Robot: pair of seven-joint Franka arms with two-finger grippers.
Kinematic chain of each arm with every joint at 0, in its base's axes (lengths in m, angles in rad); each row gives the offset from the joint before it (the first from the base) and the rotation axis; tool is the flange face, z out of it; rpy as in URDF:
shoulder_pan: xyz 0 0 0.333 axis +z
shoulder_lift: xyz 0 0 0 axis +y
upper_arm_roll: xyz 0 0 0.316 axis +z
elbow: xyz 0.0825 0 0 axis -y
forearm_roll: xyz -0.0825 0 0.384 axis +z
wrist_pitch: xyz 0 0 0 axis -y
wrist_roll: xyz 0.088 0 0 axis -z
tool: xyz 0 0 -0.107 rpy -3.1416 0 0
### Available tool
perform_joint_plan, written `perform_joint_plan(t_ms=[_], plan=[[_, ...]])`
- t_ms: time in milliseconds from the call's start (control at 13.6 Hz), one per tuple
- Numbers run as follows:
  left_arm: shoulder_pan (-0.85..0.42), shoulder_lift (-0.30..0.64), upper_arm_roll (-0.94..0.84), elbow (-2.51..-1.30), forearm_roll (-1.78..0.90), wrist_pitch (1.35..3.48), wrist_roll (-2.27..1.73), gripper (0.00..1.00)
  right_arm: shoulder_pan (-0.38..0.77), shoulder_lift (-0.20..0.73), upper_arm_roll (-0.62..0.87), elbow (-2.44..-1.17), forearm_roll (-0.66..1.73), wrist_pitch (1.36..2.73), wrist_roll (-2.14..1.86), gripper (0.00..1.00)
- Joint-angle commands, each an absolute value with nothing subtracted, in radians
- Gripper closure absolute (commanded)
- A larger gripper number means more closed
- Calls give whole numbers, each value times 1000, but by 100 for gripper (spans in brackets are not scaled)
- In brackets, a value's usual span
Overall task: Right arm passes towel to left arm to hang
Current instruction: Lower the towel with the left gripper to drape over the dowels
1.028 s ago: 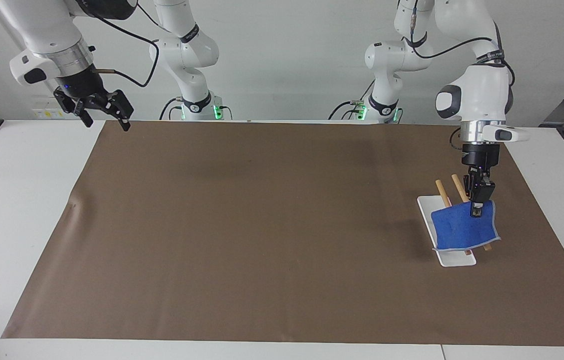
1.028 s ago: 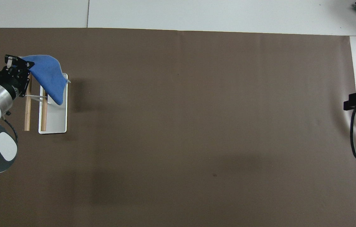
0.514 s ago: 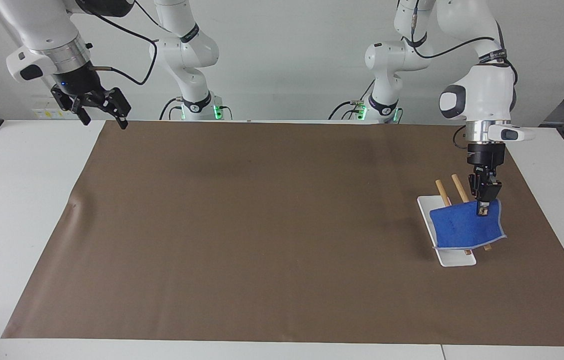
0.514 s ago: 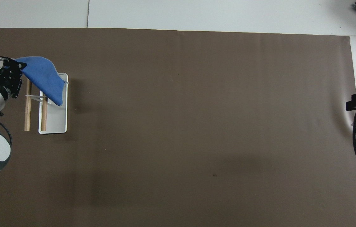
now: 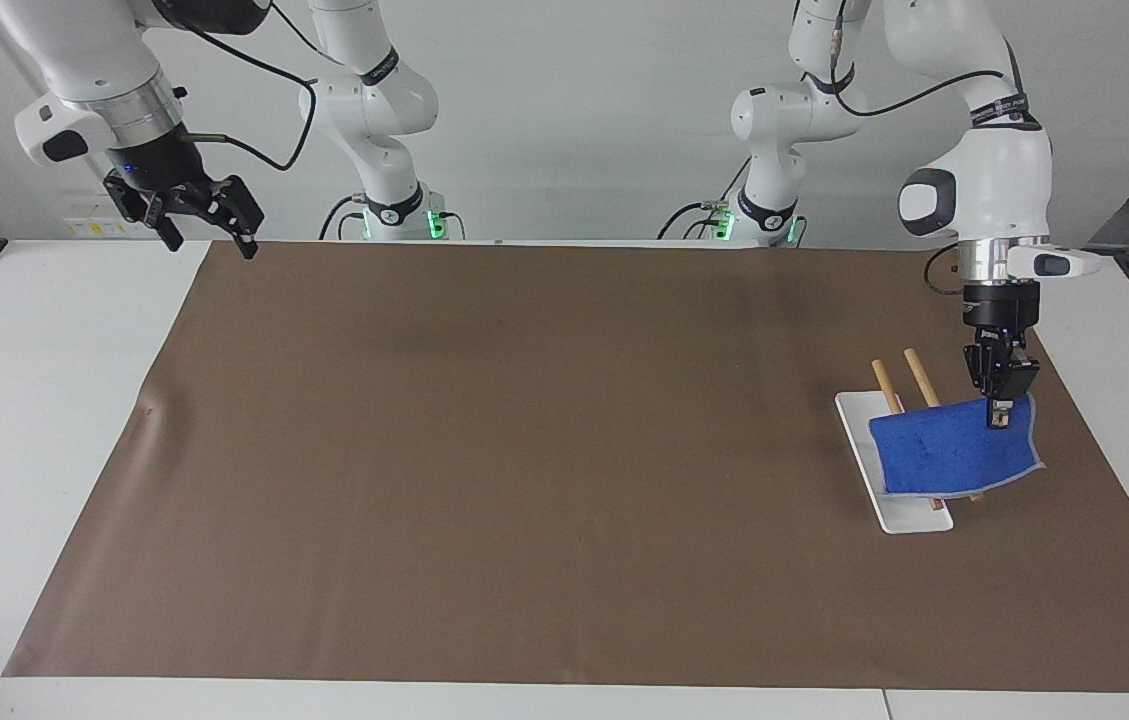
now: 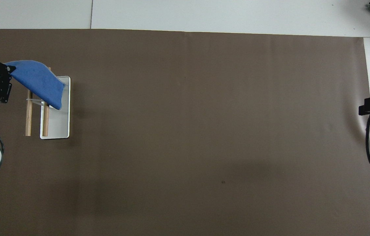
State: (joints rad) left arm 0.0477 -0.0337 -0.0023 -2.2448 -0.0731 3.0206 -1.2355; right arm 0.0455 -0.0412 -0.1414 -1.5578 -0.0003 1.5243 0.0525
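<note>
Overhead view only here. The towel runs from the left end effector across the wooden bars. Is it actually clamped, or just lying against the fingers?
Observer: Clamped. In the facing view the left end effector points down at a slant, shut on an upper corner of the towel, which hangs from it.
Operator: Is the cloth touching the bars?
Observer: It hangs across both wooden bars, with its lower hem showing against the white base. I cannot tell if it touches them.
Operator: And the right arm? I only get a black edge.
Observer: The right end effector waits raised over the mat's edge at its own end, fingers open and empty.
</note>
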Motion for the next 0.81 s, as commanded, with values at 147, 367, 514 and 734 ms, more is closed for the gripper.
perform_joint_plan(t_ms=[147,367,514,734], plan=[[101,-51,-9,-2267,-63,2976,-1236,100,52,-66,-149,-1585,-14,1522,63,0],[101,-54,-9,-2267,-63,2944,-1236,100,52,-66,-150,-1586,-14,1522,63,0],[101,-58,-9,-2266,-63,2896,-1233,100,52,-66,-150,-1585,-14,1522,64,0],[103,-66,-8,-2264,-63,2838,-1232,100,55,-66,-147,-1585,-12,1522,64,0]])
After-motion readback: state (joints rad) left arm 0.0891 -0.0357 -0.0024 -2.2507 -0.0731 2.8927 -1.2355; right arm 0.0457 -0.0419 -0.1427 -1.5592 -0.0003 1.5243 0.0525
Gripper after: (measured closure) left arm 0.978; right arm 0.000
